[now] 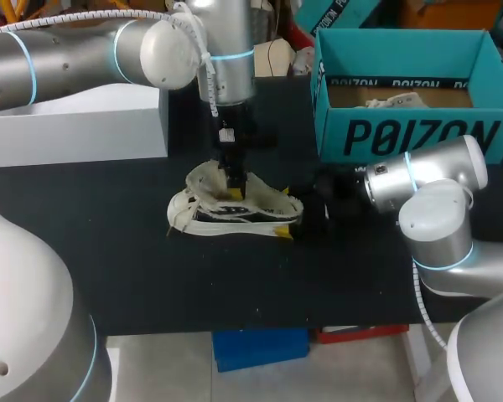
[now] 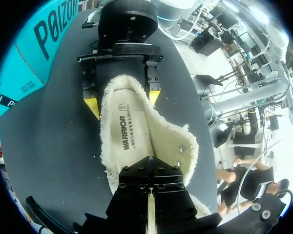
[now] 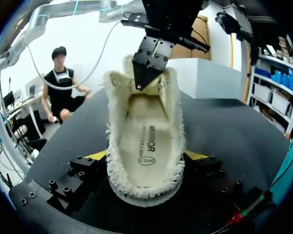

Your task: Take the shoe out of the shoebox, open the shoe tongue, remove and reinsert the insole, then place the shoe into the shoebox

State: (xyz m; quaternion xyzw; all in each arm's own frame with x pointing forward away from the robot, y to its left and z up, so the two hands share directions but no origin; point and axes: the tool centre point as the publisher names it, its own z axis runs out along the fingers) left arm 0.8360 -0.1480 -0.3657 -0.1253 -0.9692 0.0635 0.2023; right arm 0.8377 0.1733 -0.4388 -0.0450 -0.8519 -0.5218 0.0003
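A cream, fleece-lined shoe [image 1: 235, 213] lies on its sole on the black table, its insole [image 3: 144, 141] inside and showing through the opening. My right gripper [image 1: 292, 216] comes in low from the right. Its yellow fingertips [image 2: 92, 106] press both sides of the heel, so it is shut on the shoe [image 2: 132, 141]. My left gripper [image 1: 234, 191] points steeply down into the opening near the tongue, fingers shut to a point [image 3: 140, 80]. Whether it pinches anything is hidden. The teal shoebox [image 1: 411, 134] stands open at the back right.
A white box [image 1: 84, 126] stands at the back left under my left arm. The shoebox holds the other cream shoe. Bare black tabletop [image 1: 151, 276] stretches in front of the shoe.
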